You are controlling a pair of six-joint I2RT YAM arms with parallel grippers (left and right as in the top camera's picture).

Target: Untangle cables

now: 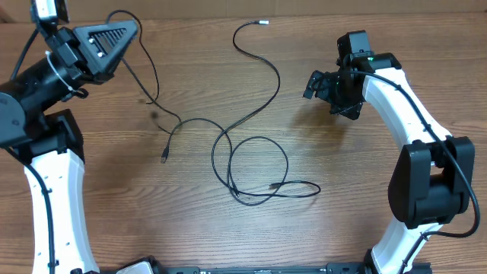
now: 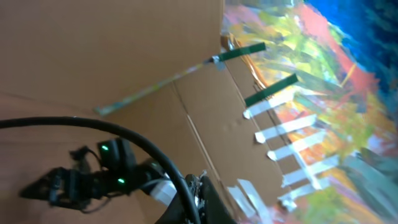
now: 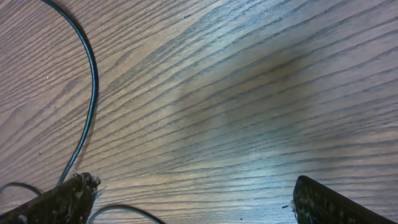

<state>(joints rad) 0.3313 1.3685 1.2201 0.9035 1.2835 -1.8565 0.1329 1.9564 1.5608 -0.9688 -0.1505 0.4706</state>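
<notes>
Across the counter [image 1: 342, 228] I see the cables [image 1: 259, 138] crossed and looped, left end effector [image 1: 114, 38] clenched, perhaps on one, right end effector [image 1: 323, 91] released.

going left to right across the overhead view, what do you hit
left arm → loose plug end → cable loops → right arm

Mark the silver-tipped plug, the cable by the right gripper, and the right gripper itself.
silver-tipped plug [image 1: 263, 22]: overhead view, on the silvery tip at the cable's far end.
cable [image 3: 93, 74]: right wrist view, on its curved stretch.
right gripper [image 3: 191, 190]: right wrist view, midway between its open fingertips.
</notes>
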